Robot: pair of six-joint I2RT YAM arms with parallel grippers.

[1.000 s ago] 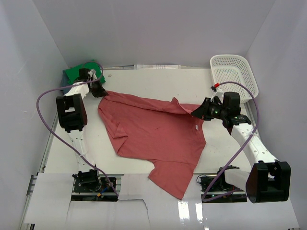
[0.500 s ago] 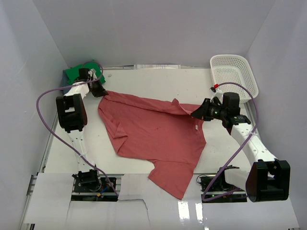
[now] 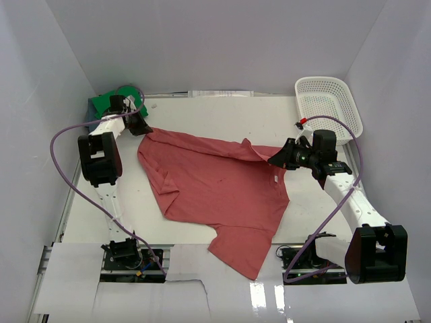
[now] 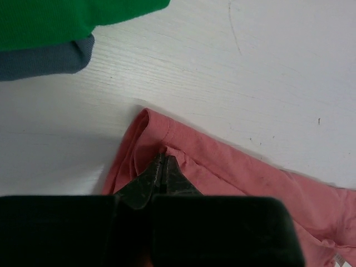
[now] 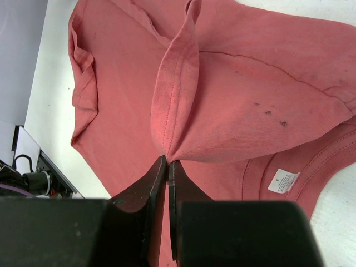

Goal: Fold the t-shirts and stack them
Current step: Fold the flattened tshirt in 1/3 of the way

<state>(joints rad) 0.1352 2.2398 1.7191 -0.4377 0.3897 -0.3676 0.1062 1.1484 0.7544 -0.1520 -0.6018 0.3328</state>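
Okay, green shirt [image 4: 55, 16] over blue-grey shirt [image 4: 44, 58], probably folded, beyond the left gripper [image 4: 164, 159]; it and the right gripper [image 5: 167, 161] pinch the unfolded red shirt [image 3: 215, 182].

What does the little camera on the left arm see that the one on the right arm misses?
Only the left wrist view: a green t-shirt with a blue-grey t-shirt edging it, both apart from the brick-red t-shirt. Only the right wrist view: a white neck label, dark specks on the cloth, and a fold standing up from the jaws. Both: the brick-red t-shirt pinched in shut jaws, the left gripper at a hemmed corner, the right gripper on the fold.
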